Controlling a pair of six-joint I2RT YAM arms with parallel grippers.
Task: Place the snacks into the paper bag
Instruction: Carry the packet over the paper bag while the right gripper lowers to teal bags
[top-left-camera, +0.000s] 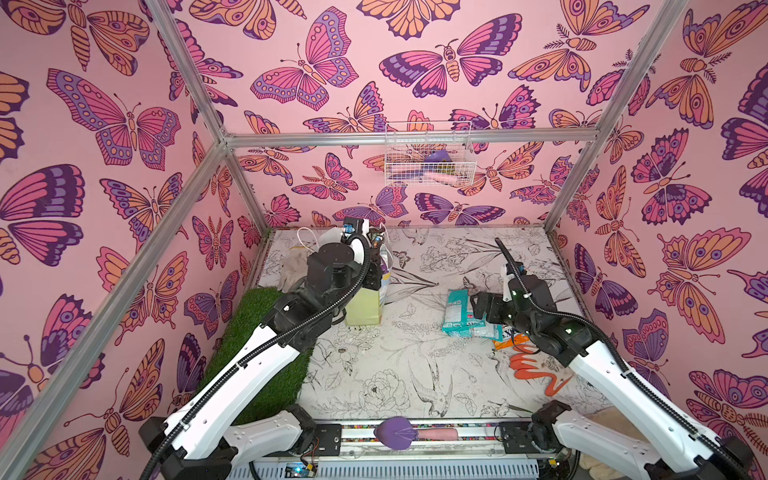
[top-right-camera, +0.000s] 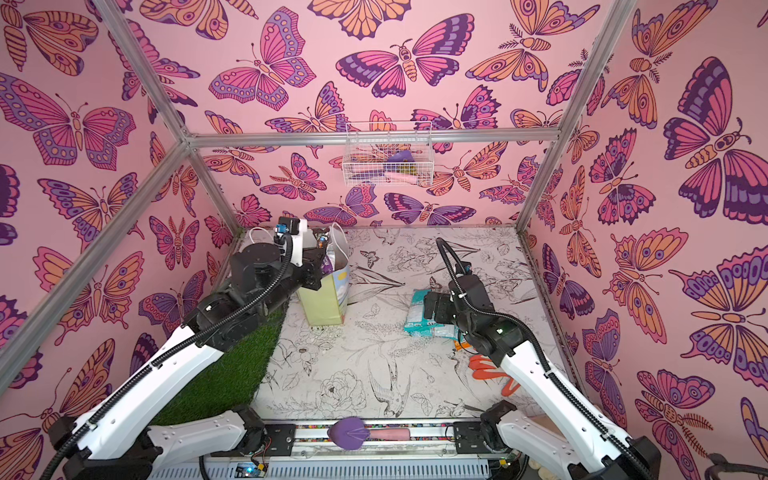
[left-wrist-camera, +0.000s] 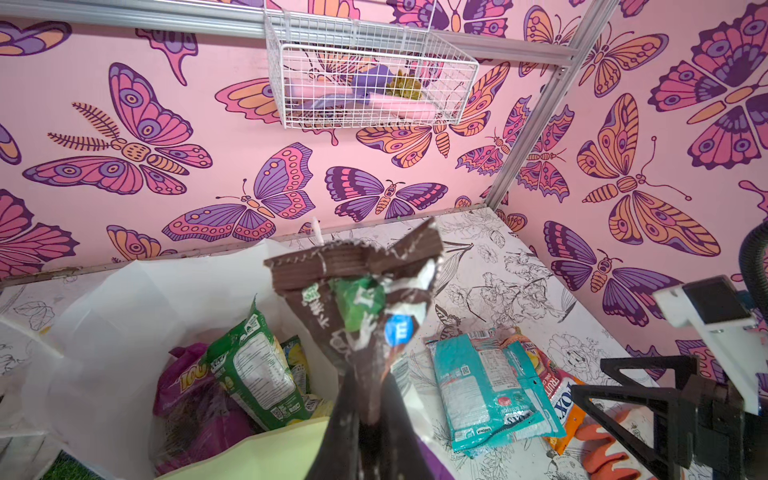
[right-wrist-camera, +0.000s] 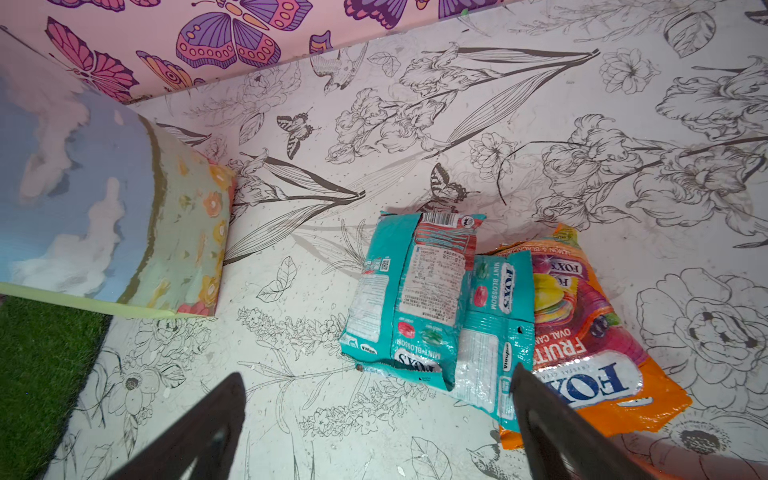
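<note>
My left gripper (left-wrist-camera: 376, 399) is shut on the small dark brown M&M's packet (left-wrist-camera: 357, 291) and holds it over the open mouth of the paper bag (left-wrist-camera: 124, 311). Inside the bag lie a purple pouch (left-wrist-camera: 187, 399) and a green packet (left-wrist-camera: 253, 370). In both top views the bag (top-left-camera: 363, 307) (top-right-camera: 322, 303) stands at the back left. Two teal packets (right-wrist-camera: 415, 291) overlap an orange Fox's bag (right-wrist-camera: 582, 353) on the table at the right. My right gripper (right-wrist-camera: 376, 374) hangs open just above their near edge, with nothing between its fingers.
A white wire basket (top-left-camera: 428, 153) hangs on the back wall. A green turf mat (top-left-camera: 257, 357) lies under the left arm. An orange-and-grey glove (top-left-camera: 536, 370) lies by the right arm, and a grey-white glove (top-left-camera: 291, 266) lies left of the bag.
</note>
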